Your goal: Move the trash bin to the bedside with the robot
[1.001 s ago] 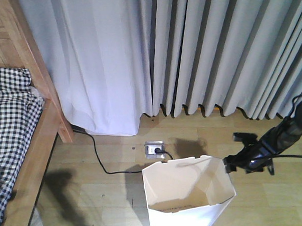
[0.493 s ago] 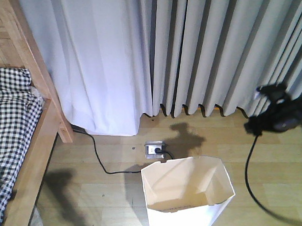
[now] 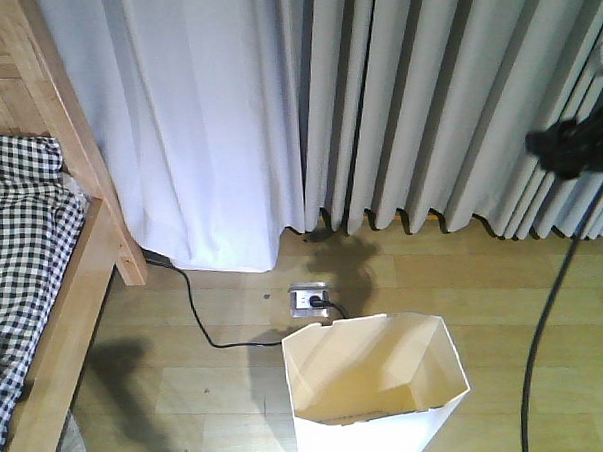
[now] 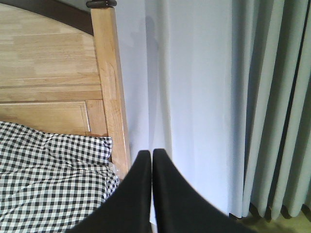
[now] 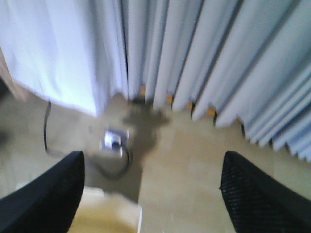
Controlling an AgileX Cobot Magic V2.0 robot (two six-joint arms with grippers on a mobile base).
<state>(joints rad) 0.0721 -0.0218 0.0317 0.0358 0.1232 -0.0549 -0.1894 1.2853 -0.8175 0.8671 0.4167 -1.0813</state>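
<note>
Your trash bin (image 3: 374, 388) stands upright on the wooden floor (image 3: 188, 381), near the bottom of the front view, well right of the bed (image 3: 43, 267) and just this side of a floor socket (image 3: 308, 299). Your right gripper (image 5: 150, 194) hangs high on the right by the curtains (image 3: 376, 103), fingers spread wide, grasping nothing. Your left gripper (image 4: 151, 160) has its fingers pressed together, empty, facing the bed's headboard post (image 4: 111, 82).
</note>
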